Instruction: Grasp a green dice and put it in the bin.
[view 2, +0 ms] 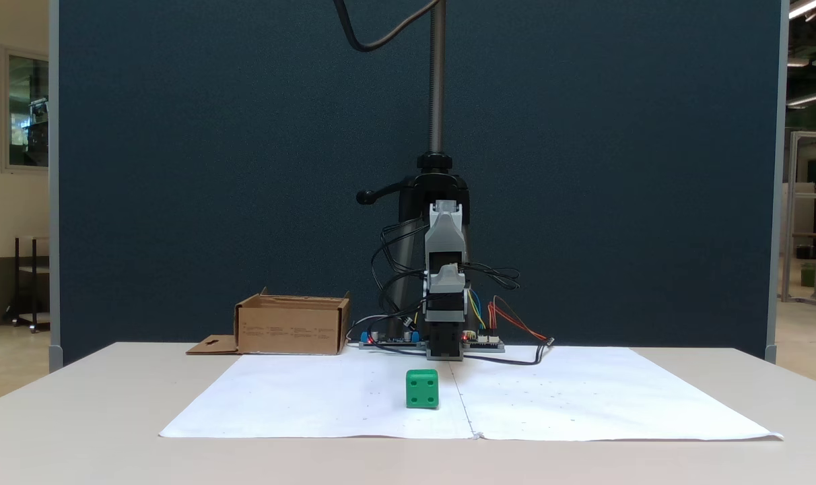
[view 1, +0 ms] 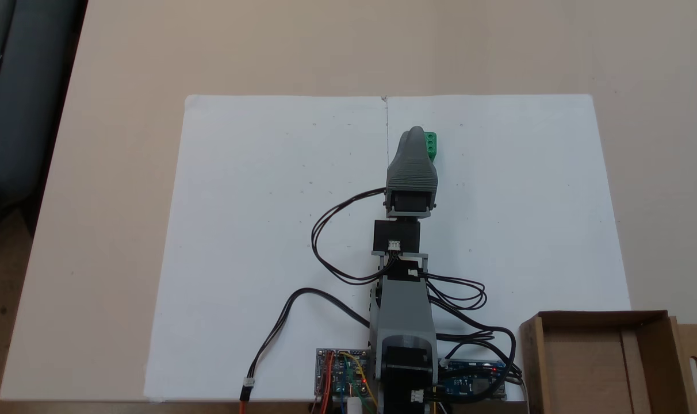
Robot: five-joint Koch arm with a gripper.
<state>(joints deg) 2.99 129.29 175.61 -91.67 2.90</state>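
Green dice (view 2: 422, 389), one, on paper (view 2: 314, 397); one cardboard bin (view 2: 291, 326).

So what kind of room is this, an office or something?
Probably a lab or workshop: a dark blue partition panel, bare circuit boards with loose wires on the beige table, metal frames beyond.

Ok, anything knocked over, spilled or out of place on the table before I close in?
Nothing stands out. The green dice sits flat on the white paper, the cardboard bin stands upright beside the arm's base, and the loose cables stay near the arm.
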